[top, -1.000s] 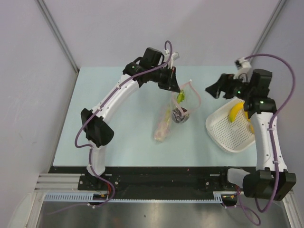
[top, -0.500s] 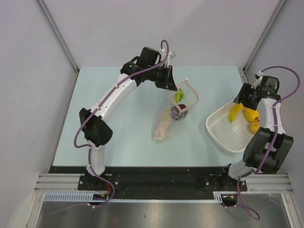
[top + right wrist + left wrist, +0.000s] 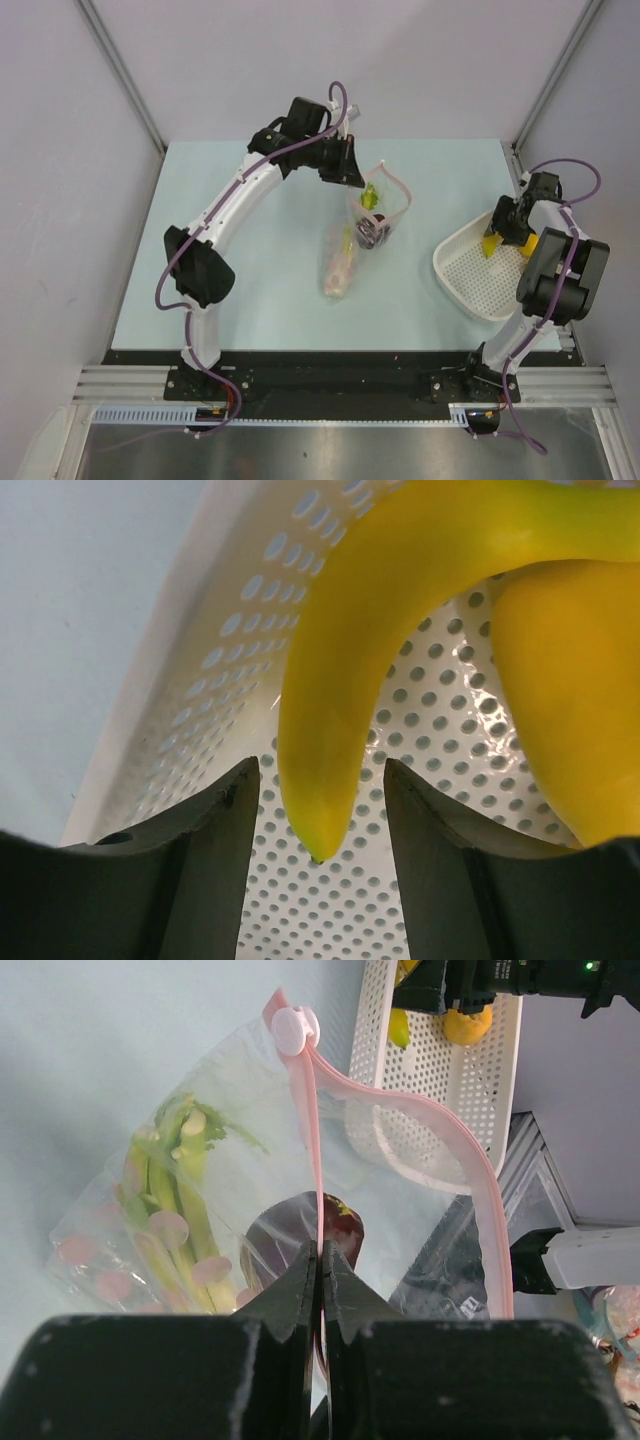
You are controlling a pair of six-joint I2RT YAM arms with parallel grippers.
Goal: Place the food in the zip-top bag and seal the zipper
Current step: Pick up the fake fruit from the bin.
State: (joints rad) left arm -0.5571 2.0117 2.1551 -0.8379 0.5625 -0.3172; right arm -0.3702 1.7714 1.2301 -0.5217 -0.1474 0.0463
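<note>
Looking down from the top view: the pale bench carries the zip-top bag near its middle, with the mouth lifted and gaping and the lower end trailing toward the near edge. The left fingers are at the bag's upper rim. A dark red-purple fruit shows through the plastic. Well apart on the right stands the white perforated basket. The right fingers are dipped into its far end, at the yellow banana.

Left wrist view: the left fingers are pressed together on the zipper, pinching the near side of the pink strip. The other side of the strip bows away to the right, so the mouth stands open. The slider tab sits at the far corner where the two sides meet. Inside the bag, the leek lies along the left, green end farthest from the camera. The dark fruit is just beyond the fingertips. The basket sits past the bag.

Right wrist view: the right fingers are partly open, one on each side of the banana's lower tip. A sliver of basket floor shows between each finger and the peel, so nothing is gripped. The banana curves up and to the right. The small orange-yellow fruit lies just beside it, on the right. Both are in the basket, outside the bag.
</note>
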